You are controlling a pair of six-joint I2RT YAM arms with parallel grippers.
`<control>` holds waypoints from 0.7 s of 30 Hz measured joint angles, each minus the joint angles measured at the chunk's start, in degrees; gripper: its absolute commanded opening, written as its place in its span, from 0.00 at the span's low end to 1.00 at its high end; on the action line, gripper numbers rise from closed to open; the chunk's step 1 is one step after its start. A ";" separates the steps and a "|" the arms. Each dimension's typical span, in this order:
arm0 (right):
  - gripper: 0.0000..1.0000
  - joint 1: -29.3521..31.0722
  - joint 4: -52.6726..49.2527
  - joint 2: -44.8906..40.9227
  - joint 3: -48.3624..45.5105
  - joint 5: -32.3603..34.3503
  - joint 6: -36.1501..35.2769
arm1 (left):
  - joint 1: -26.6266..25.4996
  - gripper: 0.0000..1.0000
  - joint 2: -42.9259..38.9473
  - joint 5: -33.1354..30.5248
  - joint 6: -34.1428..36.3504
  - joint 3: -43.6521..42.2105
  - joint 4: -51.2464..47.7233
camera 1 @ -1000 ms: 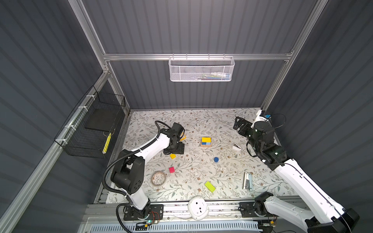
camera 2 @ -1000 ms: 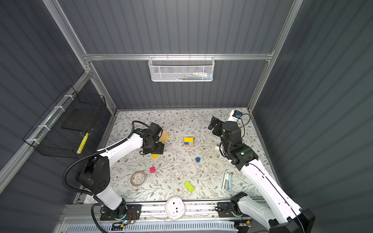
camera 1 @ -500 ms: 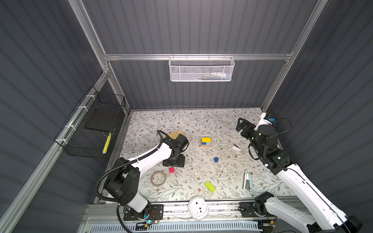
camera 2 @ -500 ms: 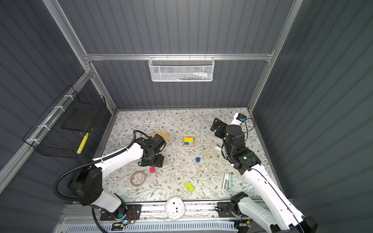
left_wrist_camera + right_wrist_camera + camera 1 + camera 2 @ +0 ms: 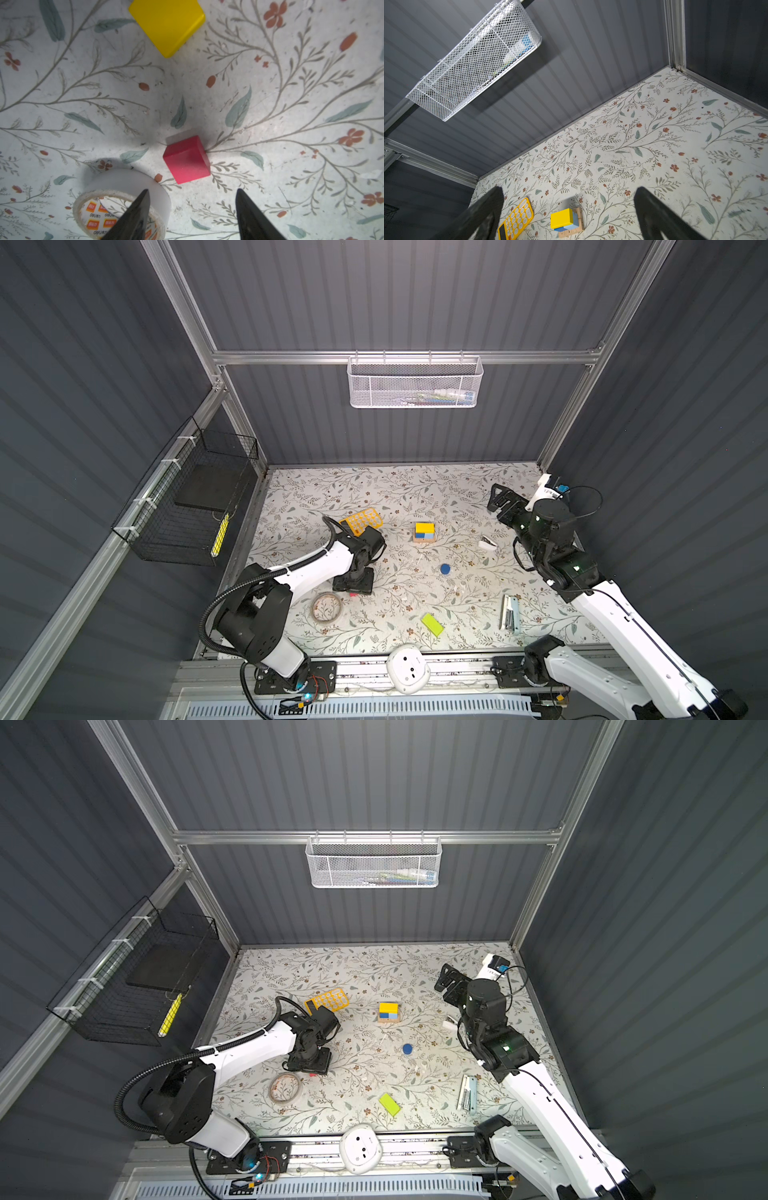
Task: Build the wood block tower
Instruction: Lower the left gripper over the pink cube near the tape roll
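My left gripper (image 5: 191, 190) gapes empty near the pink cube (image 5: 187, 160), the tape roll (image 5: 116, 187) just beside that cube. My right gripper (image 5: 569, 188) gapes too.

Wood block tower (image 5: 389, 1013): yellow bar on top, blue and light-blue cubes beneath, tan base.
Yellow calculator (image 5: 326, 1000): left of tower, near.
Blue cylinder (image 5: 407, 1049): in front of tower, slightly right, apart.
Lime bar (image 5: 389, 1104): well in front of tower, lying flat.
Tape roll (image 5: 285, 1088): front-left of tower, well apart.
Left gripper (image 5: 311, 1067): front-left of tower, pointing down; sliver of pink cube (image 5: 314, 1074) shows at its edge.
Right gripper (image 5: 442, 981): right of tower, held above mat.
White mesh basket (image 5: 374, 863): on wall behind tower.
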 measured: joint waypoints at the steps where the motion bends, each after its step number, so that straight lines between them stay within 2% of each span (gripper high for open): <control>1: 0.99 -0.02 0.00 0.00 -0.09 -0.13 0.17 | 0.00 0.63 0.09 0.00 0.00 0.00 0.20; 8: 0.99 -0.28 0.00 -0.04 -0.17 -0.35 0.39 | -0.04 0.57 2.08 -0.26 -2.12 0.00 0.57; 21: 0.99 -0.92 -0.02 -0.24 -0.42 -0.35 0.46 | -0.04 0.53 2.43 -0.20 -8.59 -0.02 1.27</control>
